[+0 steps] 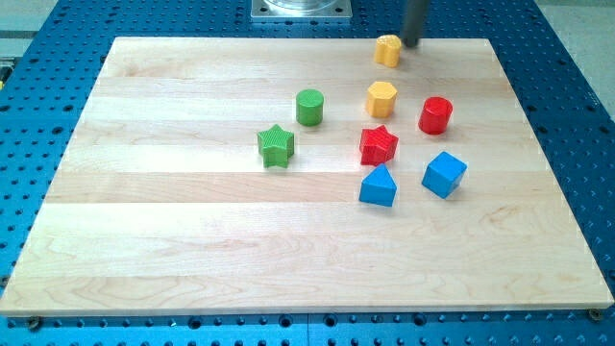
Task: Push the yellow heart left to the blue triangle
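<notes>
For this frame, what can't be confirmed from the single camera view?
- My tip: whether it touches the yellow heart just to its left; the gap, if any, is too small to tell.
- The rod above: cut off by the view's top edge.
- Metal base plate: only its lower strip shows, cropped by the top edge.
- Blue triangle: its far faces are hidden.

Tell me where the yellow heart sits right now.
The yellow heart sits near the board's top edge, right of centre in the view, just left of my tip and above the yellow hexagon.
</notes>
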